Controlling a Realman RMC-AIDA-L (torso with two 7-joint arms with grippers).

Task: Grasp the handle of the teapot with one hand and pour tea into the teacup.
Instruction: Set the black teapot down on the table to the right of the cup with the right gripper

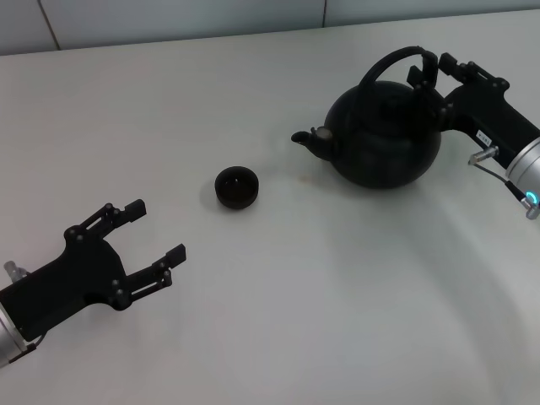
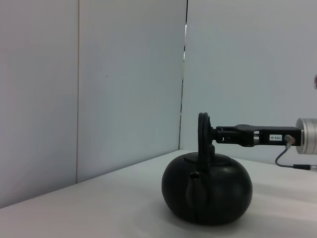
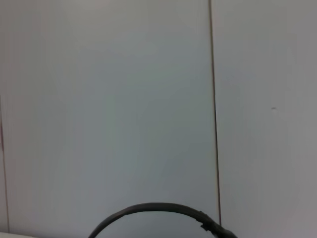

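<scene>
reaching in from the right side, the right gripper (image 1: 429, 69) has its fingers set on either side of the thick black arched bail handle (image 1: 390, 61) of the round matte black teapot (image 1: 386, 135), opening around it, though the contact is hard to confirm; the pot sits on the white table (image 1: 337, 295), spout aimed away from the gripper toward the tiny dark handleless teacup (image 1: 236, 186), well apart; the left gripper (image 1: 152, 238) idles open, nearer the cup; a shallow hold near the handle's end could let the heavy pot swing or slip when lifted, spilling tea short of the cup
</scene>
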